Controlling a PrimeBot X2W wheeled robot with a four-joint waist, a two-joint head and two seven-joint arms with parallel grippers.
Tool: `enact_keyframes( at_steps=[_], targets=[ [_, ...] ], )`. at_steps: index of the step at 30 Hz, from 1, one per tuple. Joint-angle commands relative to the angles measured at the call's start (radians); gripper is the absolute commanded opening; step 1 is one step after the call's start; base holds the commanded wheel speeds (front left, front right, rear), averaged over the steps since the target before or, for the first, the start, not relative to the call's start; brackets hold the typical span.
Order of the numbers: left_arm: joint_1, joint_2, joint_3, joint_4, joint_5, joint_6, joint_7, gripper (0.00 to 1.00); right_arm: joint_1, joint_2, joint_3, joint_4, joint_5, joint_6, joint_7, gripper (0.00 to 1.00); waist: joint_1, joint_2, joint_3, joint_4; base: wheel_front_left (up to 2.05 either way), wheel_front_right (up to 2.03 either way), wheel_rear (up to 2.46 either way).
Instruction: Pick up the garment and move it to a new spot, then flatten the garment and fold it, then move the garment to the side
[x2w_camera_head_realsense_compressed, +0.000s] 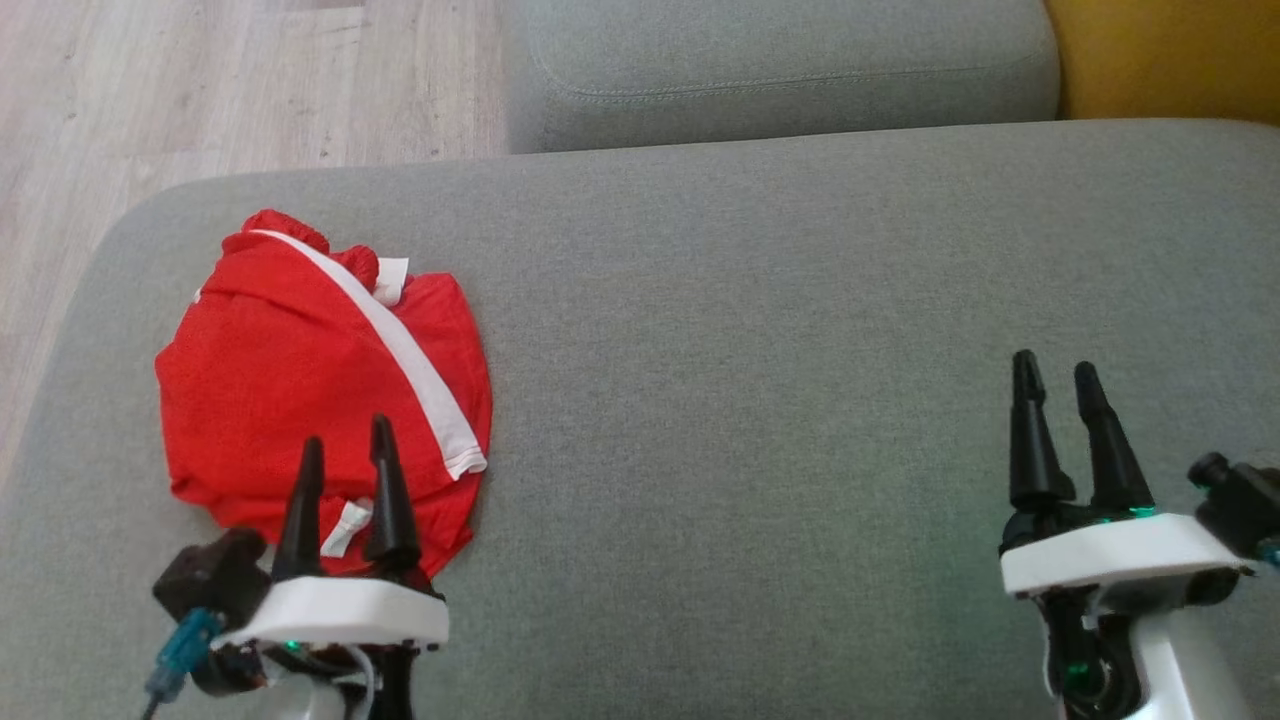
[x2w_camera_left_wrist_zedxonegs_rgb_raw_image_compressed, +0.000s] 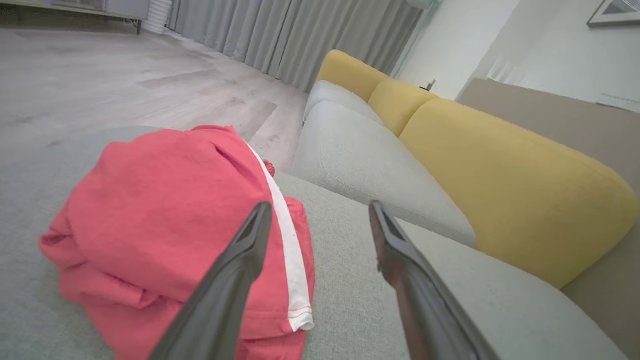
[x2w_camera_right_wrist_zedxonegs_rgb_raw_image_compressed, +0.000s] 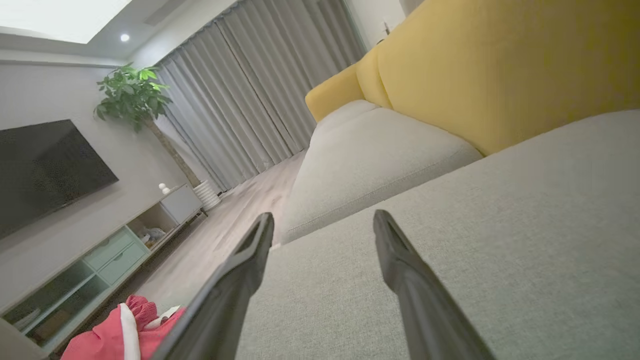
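- The red garment (x2w_camera_head_realsense_compressed: 300, 370) with a white stripe (x2w_camera_head_realsense_compressed: 400, 350) is lying bunched at the left end of the grey sofa seat (x2w_camera_head_realsense_compressed: 750, 350).
- The left gripper (x2w_camera_head_realsense_compressed: 346, 432) is hanging over the garment's near edge, its fingers standing spread and gripping nothing.
- The right gripper (x2w_camera_head_realsense_compressed: 1054, 362) is hovering well to the right over the seat, fingers likewise apart.

Open cushion centre and right
The grey seat cushion (x2w_camera_head_realsense_compressed: 760, 380) lies bare from centre to right; a crumpled red garment (x2w_camera_head_realsense_compressed: 300, 370) fills the left, and a second grey cushion (x2w_camera_head_realsense_compressed: 780, 70) borders the upper edge.
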Motion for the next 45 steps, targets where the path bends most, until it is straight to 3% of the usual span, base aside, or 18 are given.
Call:
enact_keyframes(
  at_steps=[1,19,29,32,39,45],
  targets=[
    [-0.050,0.020,0.001,-0.040,0.031,0.014,-0.016,1.00,-0.028,-0.006,0.023,-0.046,-0.039,0.000,-0.017,1.00,0.0000,0.0000,0.000,-0.001,0.00,0.00,0.00],
    [-0.098,0.115,-0.197,-0.022,0.261,0.143,-0.069,1.00,-0.013,-0.007,0.065,-0.074,-0.314,-0.001,-0.070,1.00,0.0000,0.0000,-0.007,-0.006,0.00,0.00,0.00],
    [-0.138,0.171,-0.326,0.002,0.410,0.224,-0.101,1.00,-0.006,-0.008,0.104,-0.085,-0.530,-0.001,-0.102,1.00,0.0000,0.0000,-0.011,-0.003,0.00,0.00,0.00],
    [-0.139,0.167,-0.341,-0.008,0.408,0.244,-0.110,1.00,-0.004,-0.008,0.105,-0.091,-0.560,-0.001,-0.111,1.00,0.0000,0.0000,-0.009,-0.005,0.00,0.00,0.00],
    [-0.107,0.135,-0.286,-0.060,0.353,0.240,-0.128,1.00,0.009,-0.008,0.094,-0.086,-0.484,-0.001,-0.129,1.00,0.0000,0.0000,-0.005,-0.008,0.00,0.00,0.00],
    [-0.052,0.079,-0.187,-0.062,0.328,0.151,-0.145,1.00,0.018,-0.008,0.101,-0.060,-0.440,-0.001,-0.146,1.00,0.0000,0.0000,-0.004,-0.012,0.00,0.00,0.00]
  ],
)
